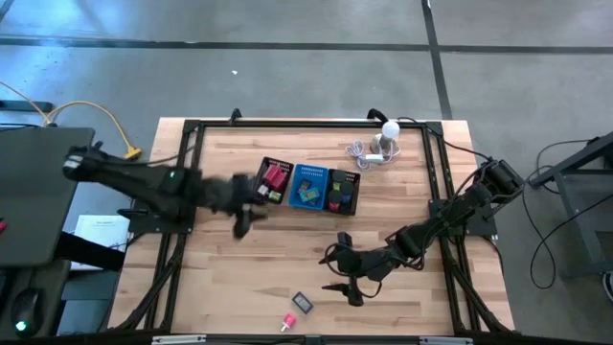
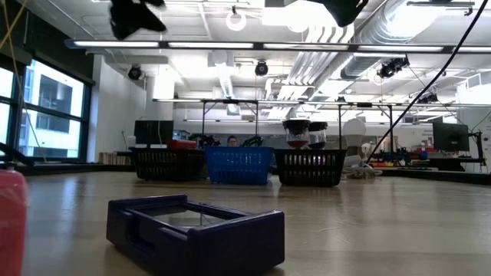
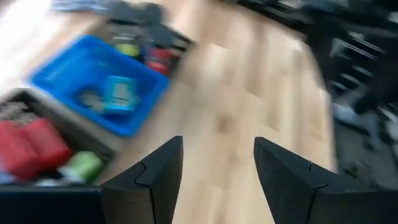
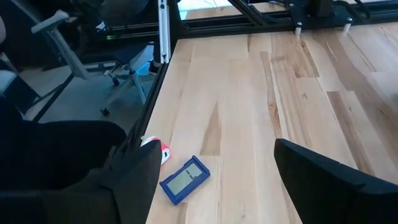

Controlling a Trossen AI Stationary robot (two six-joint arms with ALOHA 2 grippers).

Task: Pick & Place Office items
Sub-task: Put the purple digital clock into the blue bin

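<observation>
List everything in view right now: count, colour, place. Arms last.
Mesh baskets, two black with a blue one between: 3, table centre-rear.
Red blocks: 2, left basket, beside a green piece.
Teal block: 1, blue basket.
Red, green and dark pieces: several, right basket.
Blue flat block with grey face: 1, front edge.
Pink-red piece: 1, front edge.
White ball-topped gadget with cable: 1, rear right.
Left gripper: open, empty, beside left basket.
Right gripper: open, empty, front centre.

Blue block [image 1: 303, 303] & pink piece [image 1: 288, 322] flat, near table's front edge.
</observation>
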